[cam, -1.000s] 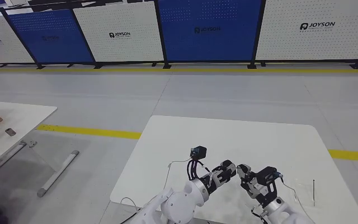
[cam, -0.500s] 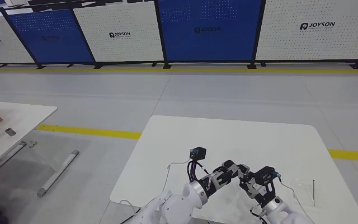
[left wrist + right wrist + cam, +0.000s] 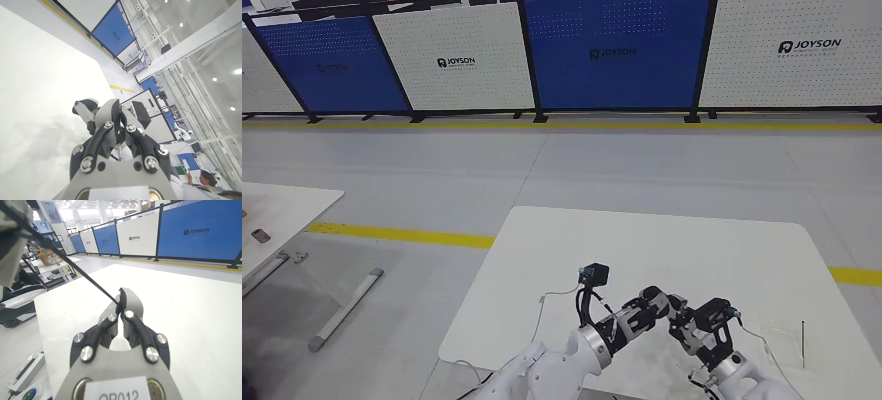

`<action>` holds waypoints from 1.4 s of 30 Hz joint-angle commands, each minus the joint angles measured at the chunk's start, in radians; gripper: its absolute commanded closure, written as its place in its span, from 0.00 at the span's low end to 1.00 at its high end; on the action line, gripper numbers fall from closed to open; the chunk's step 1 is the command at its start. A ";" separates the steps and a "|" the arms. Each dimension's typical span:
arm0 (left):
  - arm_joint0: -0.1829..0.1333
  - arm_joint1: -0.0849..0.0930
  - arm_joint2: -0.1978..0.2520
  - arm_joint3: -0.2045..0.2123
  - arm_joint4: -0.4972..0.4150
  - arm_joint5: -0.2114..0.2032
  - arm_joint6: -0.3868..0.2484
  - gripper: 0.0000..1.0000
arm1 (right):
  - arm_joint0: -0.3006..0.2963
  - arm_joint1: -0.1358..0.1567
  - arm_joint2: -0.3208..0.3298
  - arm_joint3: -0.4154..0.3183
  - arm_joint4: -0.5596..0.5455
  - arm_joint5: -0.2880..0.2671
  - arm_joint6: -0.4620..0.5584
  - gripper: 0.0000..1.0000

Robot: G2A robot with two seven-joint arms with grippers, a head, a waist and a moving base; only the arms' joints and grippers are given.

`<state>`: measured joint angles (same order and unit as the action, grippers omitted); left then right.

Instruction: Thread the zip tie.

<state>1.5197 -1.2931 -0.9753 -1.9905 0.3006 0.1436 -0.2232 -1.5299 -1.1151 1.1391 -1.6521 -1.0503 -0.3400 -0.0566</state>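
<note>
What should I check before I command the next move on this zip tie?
1. Right gripper holds the zip tie: ok, shut on one end.
2. Tie unkinked: ok, it runs straight out from the right gripper.
3. Left gripper closed: ok, shut tight.
4. Left gripper holds the tie's other end: cannot tell, its closed grip hides what it pinches.
5. Threading begun: cannot tell, no loop can be made out.
6. Room between the grippers: probably not ok for wide swings, their tips nearly meet above the table in the top view.
</note>
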 commanded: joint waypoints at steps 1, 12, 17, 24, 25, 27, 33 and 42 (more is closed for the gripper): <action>0.006 0.001 -0.003 -0.004 -0.003 -0.009 0.006 1.00 | 0.001 -0.001 0.000 0.000 -0.002 0.000 0.002 1.00; -0.013 -0.002 -0.003 0.012 0.000 0.125 0.040 1.00 | -0.013 0.006 0.023 -0.006 0.072 0.000 0.000 0.69; -0.029 -0.004 0.007 0.019 -0.003 0.147 0.038 1.00 | -0.016 0.015 0.019 -0.017 0.060 0.000 0.013 0.67; -0.033 -0.006 0.012 0.016 0.007 0.179 0.062 1.00 | -0.012 0.017 0.021 -0.006 0.048 0.002 0.008 0.66; -0.033 -0.005 0.014 0.017 0.014 0.183 0.064 1.00 | -0.013 0.016 0.022 -0.005 0.050 0.003 0.001 0.67; -0.033 -0.006 0.018 0.017 0.020 0.191 0.070 1.00 | -0.015 0.015 0.024 -0.005 0.050 0.001 -0.007 0.70; -0.037 -0.007 0.033 0.023 0.025 0.194 0.063 1.00 | -0.016 0.013 0.022 -0.017 0.035 0.000 0.003 0.67; -0.041 -0.008 0.045 0.026 0.033 0.196 0.059 1.00 | -0.007 0.008 0.015 -0.024 0.028 0.000 0.012 0.69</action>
<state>1.4784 -1.3007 -0.9306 -1.9644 0.3327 0.3401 -0.1639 -1.5378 -1.1067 1.1541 -1.6767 -1.0217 -0.3400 -0.0448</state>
